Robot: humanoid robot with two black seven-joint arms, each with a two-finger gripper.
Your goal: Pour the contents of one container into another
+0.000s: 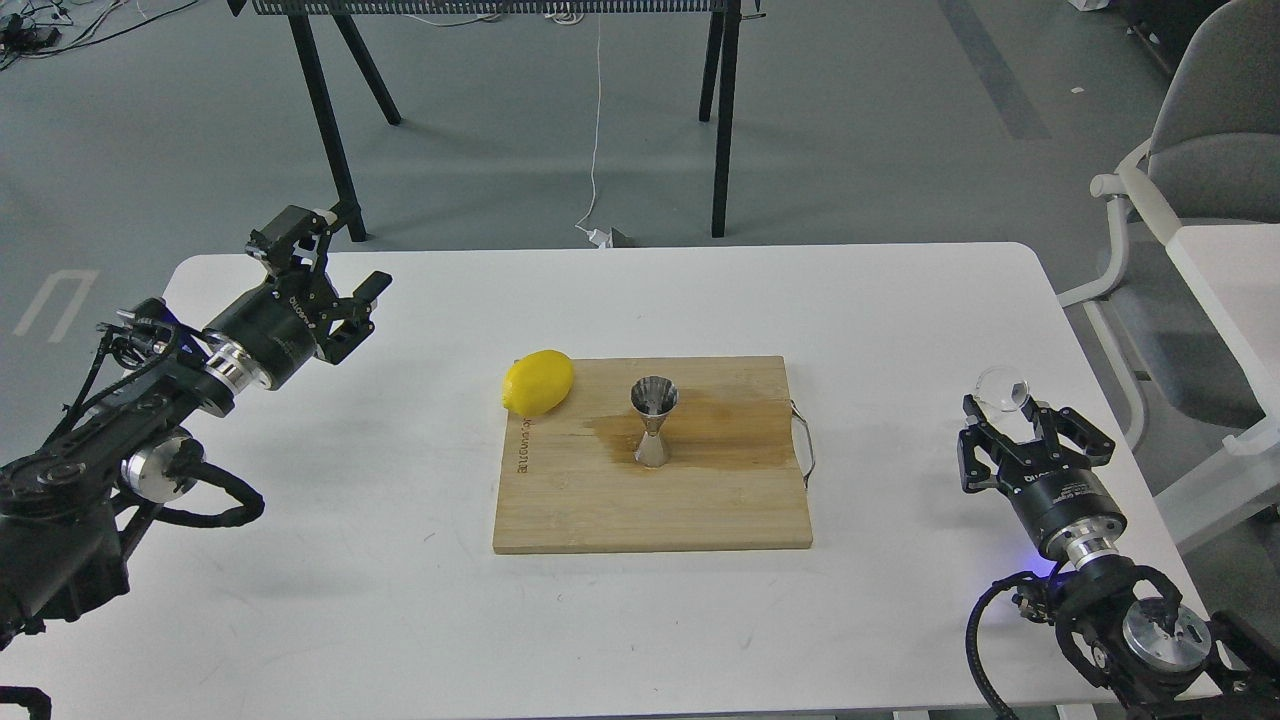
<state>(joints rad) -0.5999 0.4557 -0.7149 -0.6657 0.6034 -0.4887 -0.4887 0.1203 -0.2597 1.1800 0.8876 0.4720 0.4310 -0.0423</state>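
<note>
My right gripper (1012,412) sits at the table's (400,620) right edge, its 2 fingers spread around the glass cup (1002,388); whether they touch it I cannot tell. My left gripper (335,270) hangs released, far left. The jigger (653,422) stands upright on the cutting board (700,500), on a damp patch (730,425), near the lemon (538,381).

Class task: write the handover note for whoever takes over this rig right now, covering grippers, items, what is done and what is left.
Left gripper: open, empty, above the table's left side.
Right gripper: at the glass cup near the table's right edge; grasp cannot be confirmed.
Jigger: upright mid cutting board, in a wet patch; lemon at the board's far left corner.
Done: cup reached.
Left: carry cup to jigger, pour.
</note>
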